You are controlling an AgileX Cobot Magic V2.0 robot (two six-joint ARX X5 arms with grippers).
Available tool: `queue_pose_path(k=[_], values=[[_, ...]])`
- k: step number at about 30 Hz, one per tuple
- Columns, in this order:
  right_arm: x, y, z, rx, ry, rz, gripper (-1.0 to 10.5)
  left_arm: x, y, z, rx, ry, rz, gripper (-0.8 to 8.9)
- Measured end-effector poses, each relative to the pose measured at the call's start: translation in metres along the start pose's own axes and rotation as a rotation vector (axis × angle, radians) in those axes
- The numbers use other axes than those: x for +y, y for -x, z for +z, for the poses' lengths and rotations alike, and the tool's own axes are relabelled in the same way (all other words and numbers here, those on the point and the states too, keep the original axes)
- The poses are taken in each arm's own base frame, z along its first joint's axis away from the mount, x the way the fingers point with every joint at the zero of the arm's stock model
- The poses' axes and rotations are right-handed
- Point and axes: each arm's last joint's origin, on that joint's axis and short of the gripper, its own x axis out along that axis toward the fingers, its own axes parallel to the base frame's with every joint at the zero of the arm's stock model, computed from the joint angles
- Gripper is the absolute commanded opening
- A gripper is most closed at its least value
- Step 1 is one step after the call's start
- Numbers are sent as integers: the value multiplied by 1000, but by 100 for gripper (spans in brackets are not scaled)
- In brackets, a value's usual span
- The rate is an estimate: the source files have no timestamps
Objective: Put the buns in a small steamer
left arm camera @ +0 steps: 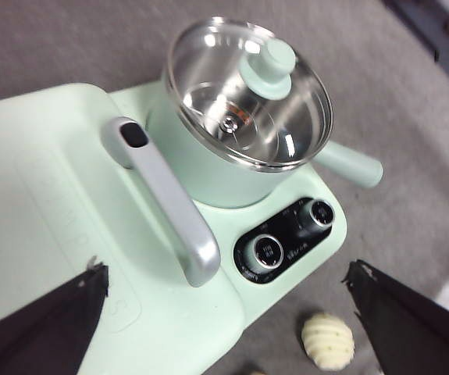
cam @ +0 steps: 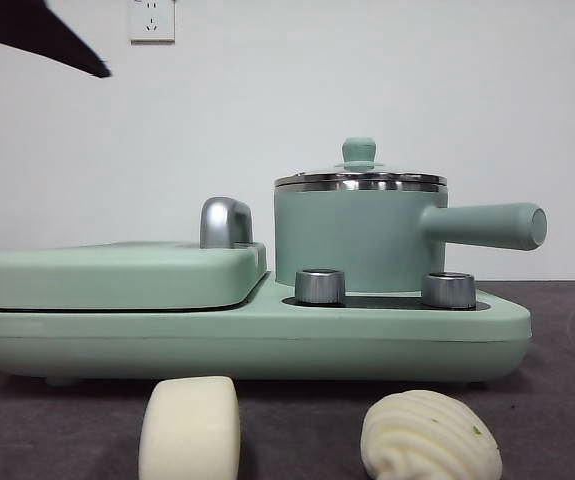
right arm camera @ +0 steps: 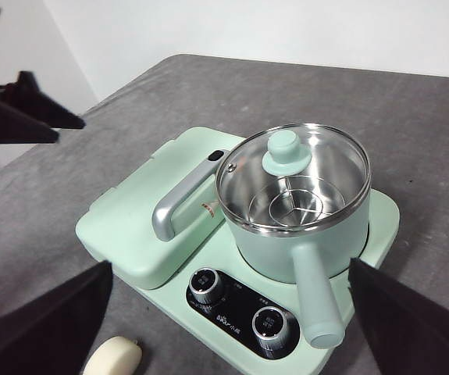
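Glass lid (right arm camera: 293, 176) over steamer (cam: 357, 240) mouth; seemingly open air above.

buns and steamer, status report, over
Left gripper and right gripper open, empty, above the cooker. Both buns on the table before it. Steamer shut: lid still on.

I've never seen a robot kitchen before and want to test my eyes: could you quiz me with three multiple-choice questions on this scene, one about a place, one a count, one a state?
1. Where do the buns lie?
A. Inside the steamer
B. On the table in front of the cooker
C. On the griddle plate

2. How many steel knobs does the cooker have?
A. One
B. Two
C. Four

3. What state is the steamer in?
A. Lid on
B. Lid off
C. Tipped over

Answers:
1 B: the smooth bun and swirled bun rest on the table.
2 B: two knobs show.
3 A: the glass lid sits on the steamer.
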Motion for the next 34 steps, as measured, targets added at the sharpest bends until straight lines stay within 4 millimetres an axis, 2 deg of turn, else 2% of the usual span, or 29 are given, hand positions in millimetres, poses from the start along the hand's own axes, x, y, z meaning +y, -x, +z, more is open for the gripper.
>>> queue_pose_path(k=[5,11,19,23,29,34], values=[[0,0,0,0,0,0,481,-4,-22,36,115,-18,-14,497],[0,0,0,0,0,0,481,-8,-50,77,166,-42,-31,496],[0,0,0,0,0,0,481,-10,-99,108,246,-63,-7,496],[0,0,0,0,0,0,481,-20,-121,123,262,-99,35,496],[0,0,0,0,0,0,481,-43,-149,133,248,-168,40,496],[0,0,0,0,0,0,481,-57,-182,120,306,-238,55,481]])
